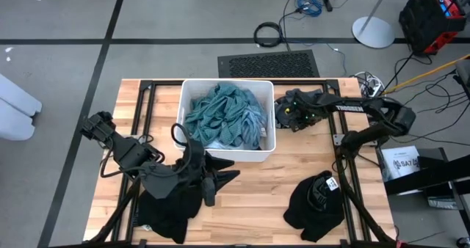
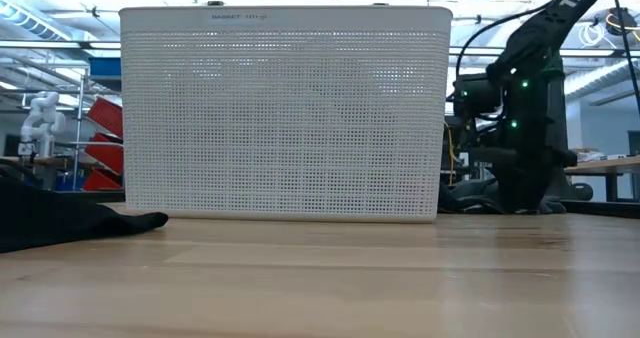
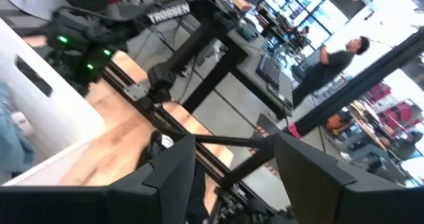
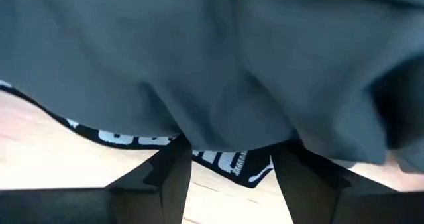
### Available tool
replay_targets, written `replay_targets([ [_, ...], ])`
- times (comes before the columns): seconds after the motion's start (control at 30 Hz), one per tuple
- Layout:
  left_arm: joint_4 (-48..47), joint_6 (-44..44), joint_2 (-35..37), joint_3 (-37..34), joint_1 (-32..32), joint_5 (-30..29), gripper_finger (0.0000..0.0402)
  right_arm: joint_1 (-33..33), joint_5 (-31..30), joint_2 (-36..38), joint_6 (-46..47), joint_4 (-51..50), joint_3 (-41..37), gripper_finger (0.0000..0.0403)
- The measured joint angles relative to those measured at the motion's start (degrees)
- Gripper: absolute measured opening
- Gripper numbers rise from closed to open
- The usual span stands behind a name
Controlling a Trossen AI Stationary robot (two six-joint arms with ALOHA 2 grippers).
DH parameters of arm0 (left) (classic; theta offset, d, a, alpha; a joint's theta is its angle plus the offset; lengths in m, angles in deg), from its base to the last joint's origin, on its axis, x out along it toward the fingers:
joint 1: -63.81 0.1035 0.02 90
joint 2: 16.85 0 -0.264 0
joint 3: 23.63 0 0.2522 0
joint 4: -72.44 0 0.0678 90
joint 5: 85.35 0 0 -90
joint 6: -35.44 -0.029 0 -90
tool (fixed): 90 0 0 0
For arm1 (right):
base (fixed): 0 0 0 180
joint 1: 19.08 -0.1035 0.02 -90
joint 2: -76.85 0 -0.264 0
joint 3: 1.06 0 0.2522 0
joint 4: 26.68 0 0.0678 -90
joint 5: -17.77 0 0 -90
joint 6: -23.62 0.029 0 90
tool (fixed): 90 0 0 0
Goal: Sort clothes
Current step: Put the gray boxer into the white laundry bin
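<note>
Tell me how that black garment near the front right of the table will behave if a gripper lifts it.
The black garment lies crumpled in soft folds, so it will probably droop and stretch out rather than hold shape. It looks like thin fabric, likely light. Pushed instead, it would probably bunch up on the wooden table rather than slide cleanly.

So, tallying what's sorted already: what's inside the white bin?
The white bin holds a heap of teal and light blue clothes. Anything beneath that top layer is covered.
</note>
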Motion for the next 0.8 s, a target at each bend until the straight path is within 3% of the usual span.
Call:
replay_targets([
  [0.17, -0.02, 0.05, 0.0, 0.0, -0.37, 1.6, 0.0215, -0.02, 1.02, -1.77, -1.34, 0.12, 0.03, 0.0145],
  [0.4, -0.18, -0.56, 0.0, 0.0, -1.61, 1.61, 0.0215, -0.79, 6.55, 1.68, -2.51, 0.06, -0.39, 0.0011],
  [0.6, -0.28, -3.51, 0.0, 0.0, -1.9, 1.62, 0.0215, -3.93, 14.4, 10.89, -0.2, -4.94, -0.42, 0.0003],
  [0.8, -0.24, -9.47, 0.0, 0.02, -1.86, 1.6, 0.0215, -9.36, 22.09, 26.56, 7.3, -12.05, 2.5, 0.0002],
])
